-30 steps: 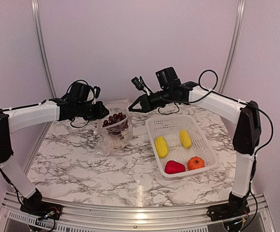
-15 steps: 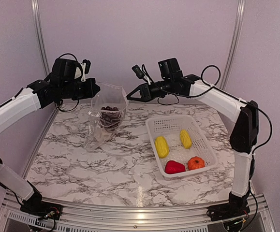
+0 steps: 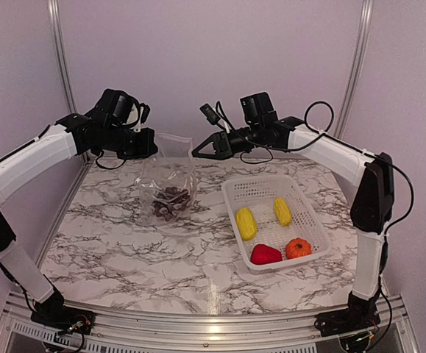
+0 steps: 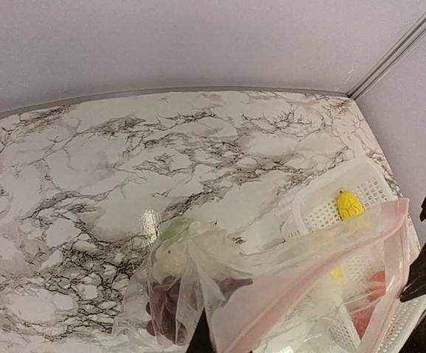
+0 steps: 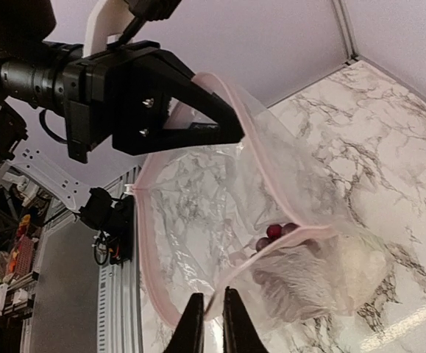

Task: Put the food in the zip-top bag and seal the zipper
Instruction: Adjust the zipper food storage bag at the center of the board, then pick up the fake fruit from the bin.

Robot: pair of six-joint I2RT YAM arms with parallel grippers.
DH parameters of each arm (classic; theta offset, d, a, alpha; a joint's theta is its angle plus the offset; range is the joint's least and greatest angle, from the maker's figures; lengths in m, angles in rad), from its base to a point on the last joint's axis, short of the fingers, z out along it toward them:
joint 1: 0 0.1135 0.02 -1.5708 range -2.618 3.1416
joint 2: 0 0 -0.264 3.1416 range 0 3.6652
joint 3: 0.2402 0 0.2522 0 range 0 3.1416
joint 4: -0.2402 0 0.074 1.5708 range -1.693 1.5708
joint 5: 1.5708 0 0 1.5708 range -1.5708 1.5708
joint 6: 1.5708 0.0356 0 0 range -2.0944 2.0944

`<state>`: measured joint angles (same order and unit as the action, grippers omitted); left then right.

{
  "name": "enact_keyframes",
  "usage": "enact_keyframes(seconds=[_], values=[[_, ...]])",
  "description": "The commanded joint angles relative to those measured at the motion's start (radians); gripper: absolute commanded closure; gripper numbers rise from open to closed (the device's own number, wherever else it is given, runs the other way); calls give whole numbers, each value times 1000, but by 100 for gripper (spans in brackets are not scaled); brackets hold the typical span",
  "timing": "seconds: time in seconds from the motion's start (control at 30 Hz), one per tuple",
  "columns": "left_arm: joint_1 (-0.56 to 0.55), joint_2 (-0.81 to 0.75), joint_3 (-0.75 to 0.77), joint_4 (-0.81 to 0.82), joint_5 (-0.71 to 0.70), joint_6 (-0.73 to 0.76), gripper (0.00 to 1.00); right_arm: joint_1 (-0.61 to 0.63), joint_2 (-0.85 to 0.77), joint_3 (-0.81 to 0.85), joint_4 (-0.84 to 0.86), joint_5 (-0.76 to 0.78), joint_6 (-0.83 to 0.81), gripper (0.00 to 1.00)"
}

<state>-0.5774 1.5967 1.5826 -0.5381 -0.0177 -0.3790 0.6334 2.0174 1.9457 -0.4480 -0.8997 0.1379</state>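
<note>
The clear zip-top bag (image 3: 170, 176) hangs between my two grippers at the back of the table, its mouth held open. Dark purple grapes (image 3: 170, 200) and the white cauliflower (image 5: 352, 271) lie in its bottom. My left gripper (image 3: 152, 140) is shut on the bag's left rim. My right gripper (image 3: 195, 154) is slightly open at the right rim, the pink zipper strip (image 5: 214, 307) between its fingers. In the white lattice basket (image 3: 235, 187) lie two yellow pieces (image 3: 246, 222), a red pepper (image 3: 265, 254) and an orange fruit (image 3: 298, 248).
The basket stands right of the bag on the marble table (image 3: 124, 250). Walls and metal rails close the back and sides. In the left wrist view the basket (image 4: 323, 213) shows behind the bag's rim.
The bag's rim has come up, and the bag is in about the same place across the table. Both grippers have stayed on its rim; the left arm rose.
</note>
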Motion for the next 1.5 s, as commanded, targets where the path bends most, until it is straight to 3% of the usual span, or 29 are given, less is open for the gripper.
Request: enact_keyframes(seconds=[0.0, 0.07, 0.13, 0.27, 0.43, 0.6, 0.77, 0.87, 0.97, 1.0, 1.07, 1.17, 1.3, 1.47], values=[[-4, 1, 63, -96, 66, 24, 100, -4, -63, 10, -1, 17, -36, 79], [-4, 0, 74, -101, 64, 35, 100, -1, -77, 34, -50, 64, -114, 67], [-4, 6, 80, -109, 66, 45, 100, 7, -89, 66, -114, 116, -244, 61], [-4, 18, 82, -115, 97, 43, 100, 70, -114, 132, -254, 272, -547, 58], [-4, 16, 76, -115, 116, 44, 100, 261, -131, 125, -349, 562, -843, 48], [-4, 5, 68, -115, 135, 47, 99, 363, -62, 129, -355, 750, -920, 40], [-4, -18, 52, -118, 143, 58, 97, 387, 15, 157, -374, 856, -944, 39], [-4, -29, 43, -120, 145, 65, 97, 387, 15, 132, -331, 894, -934, 43], [-4, -36, 35, -122, 136, 70, 96, 388, 2, 102, -289, 950, -936, 60], [-4, -37, 33, -124, 132, 73, 91, 388, -1, 99, -282, 952, -935, 68], [-4, -38, 35, -132, 121, 71, 67, 388, -11, 106, -277, 941, -930, 89], [-4, -47, 36, -160, 110, 72, 53, 388, -40, 111, -256, 911, -920, 100], [-4, -51, 37, -204, 105, 89, 61, 388, -54, 140, -260, 864, -912, 100], [-4, -62, 45, -226, 81, 92, 87, 388, -52, 157, -278, 845, -911, 100]])
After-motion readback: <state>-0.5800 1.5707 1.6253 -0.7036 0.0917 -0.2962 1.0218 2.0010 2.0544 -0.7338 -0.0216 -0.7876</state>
